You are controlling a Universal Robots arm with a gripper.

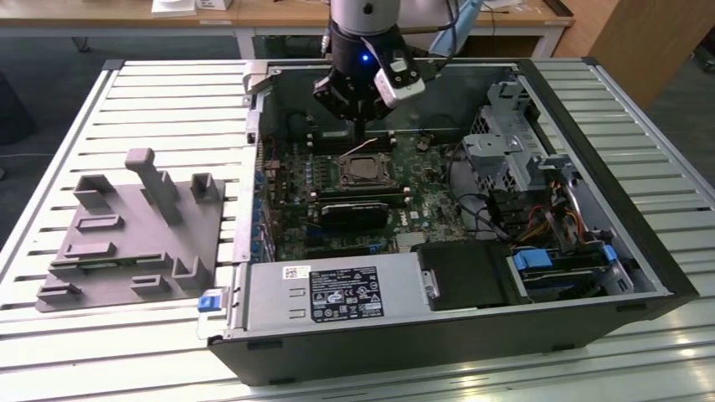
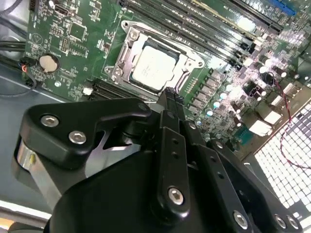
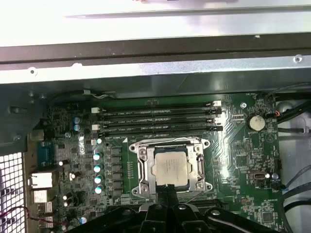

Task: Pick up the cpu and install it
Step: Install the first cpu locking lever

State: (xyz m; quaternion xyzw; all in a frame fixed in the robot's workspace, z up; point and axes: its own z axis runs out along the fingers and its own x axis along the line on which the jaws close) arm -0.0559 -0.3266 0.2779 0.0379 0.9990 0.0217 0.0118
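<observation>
In the exterior view, an open computer case (image 1: 447, 209) lies on a slatted table (image 1: 167, 100), with a grey tray (image 1: 129, 239) toward the frame's left. The arm (image 1: 363, 33) comes down from the top centre, and the gripper (image 1: 355, 126) hangs just above the socket (image 1: 364, 170) at the middle of the motherboard (image 1: 347, 197). The cpu (image 1: 364, 173) lies flat inside that socket; being square, it has no long axis, and its edges run parallel to the socket frame.

In the second wrist view, the cpu (image 2: 154, 69) sits above centre, silver top facing up, seated in the socket (image 2: 127, 58), turned diagonally in the frame. The gripper (image 2: 167, 94) has its fingers (image 2: 170, 104) pressed together with nothing between them, tip near the cpu's lower edge.

In the first wrist view, the cpu (image 3: 170, 166) lies just below centre, squared to the frame, in the socket (image 3: 141, 167). The gripper (image 3: 168, 190) rises from the bottom edge, its closed tip at the cpu's lower edge.
</observation>
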